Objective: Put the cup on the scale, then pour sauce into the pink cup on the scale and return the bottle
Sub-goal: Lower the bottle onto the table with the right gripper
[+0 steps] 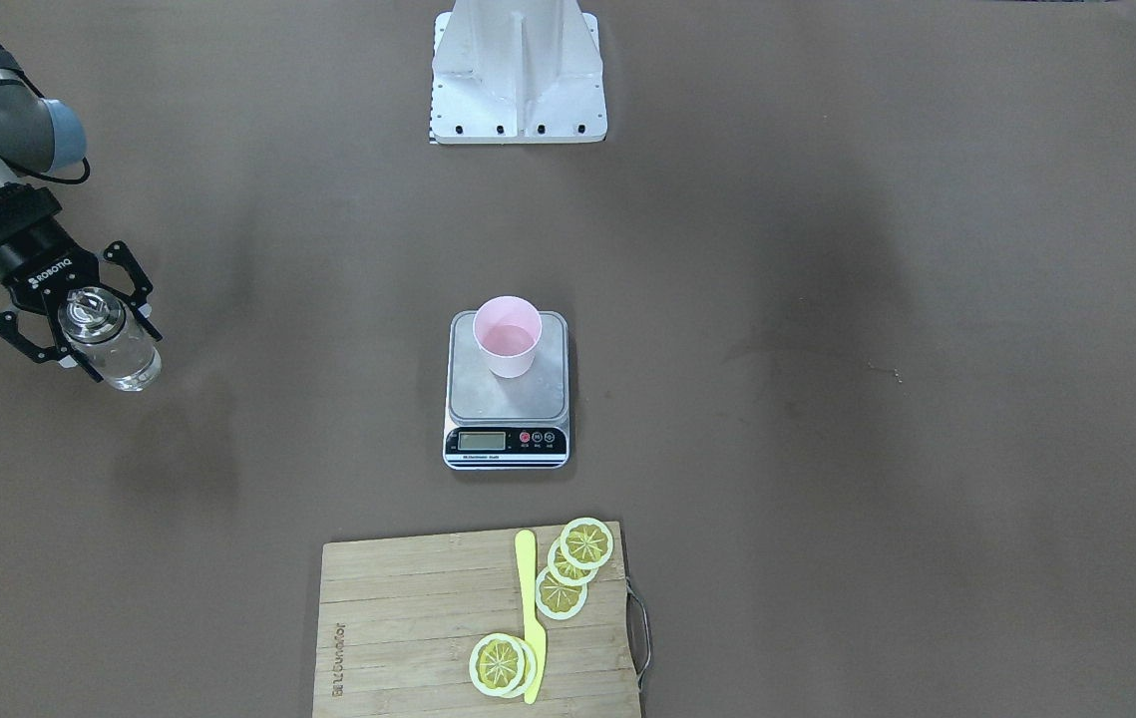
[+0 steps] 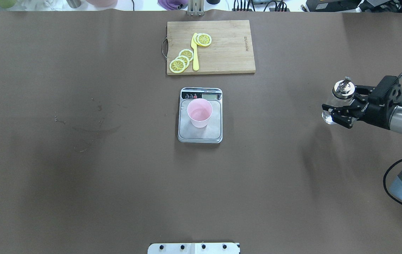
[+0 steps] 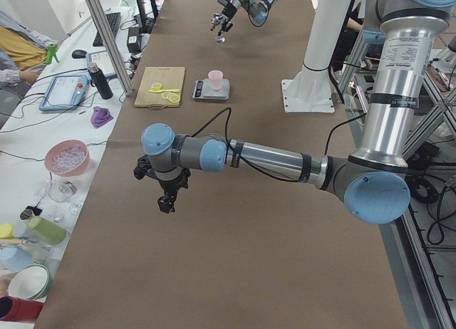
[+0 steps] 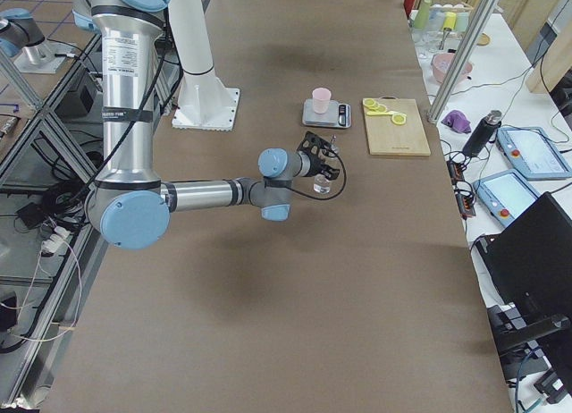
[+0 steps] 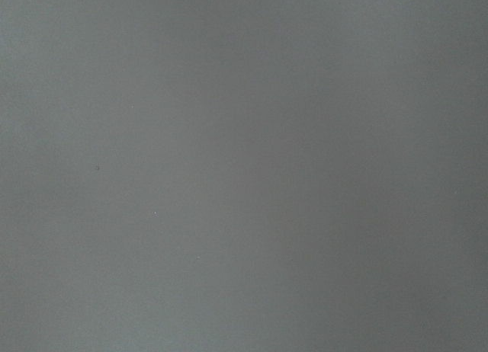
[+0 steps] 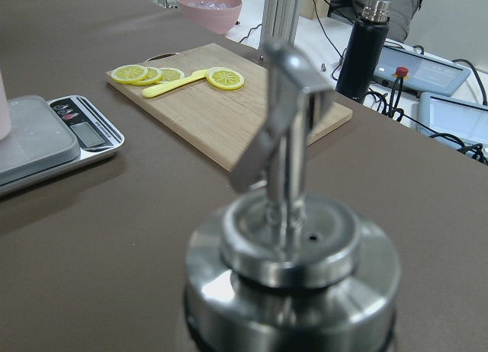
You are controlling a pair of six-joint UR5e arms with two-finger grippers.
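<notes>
Although the small pale pink plastic cup point(image 1: 507, 336) already stands on the rectangular silver-topped digital scale point(image 1: 508, 399), the small clear glass bottle with a shiny metal cap point(image 1: 124, 364) is well apart from it, far out on the robot's right.

Front-facing view: the right gripper point(image 1: 101, 344) is clamped on the glass body just under the cap, one finger on each side. This probably leaves the spout free for tipping. The cup sits toward the platform's robot-side edge, so the display is unobstructed.

Overhead: the bottle is upright with the spout on top, so nothing spills. Its shadow falls apart from it on the brown table point(image 2: 81, 176), so I judge it is held clear of the surface. Cannot tell whether the cup holds liquid. The wooden cutting board point(image 2: 229, 53) with lemon slices point(image 2: 178, 65) and a yellow knife point(image 2: 195, 56) lies just beyond the scale.

Exterior left: the left gripper point(image 3: 167, 201) hangs over bare table, well apart from the scale and likely parked out of the pouring path. Cannot tell how its jaws stand.

Left wrist: only a featureless surface.

Right wrist: a blurred cap and spout fill the foreground, with the scale's corner at the left edge.
</notes>
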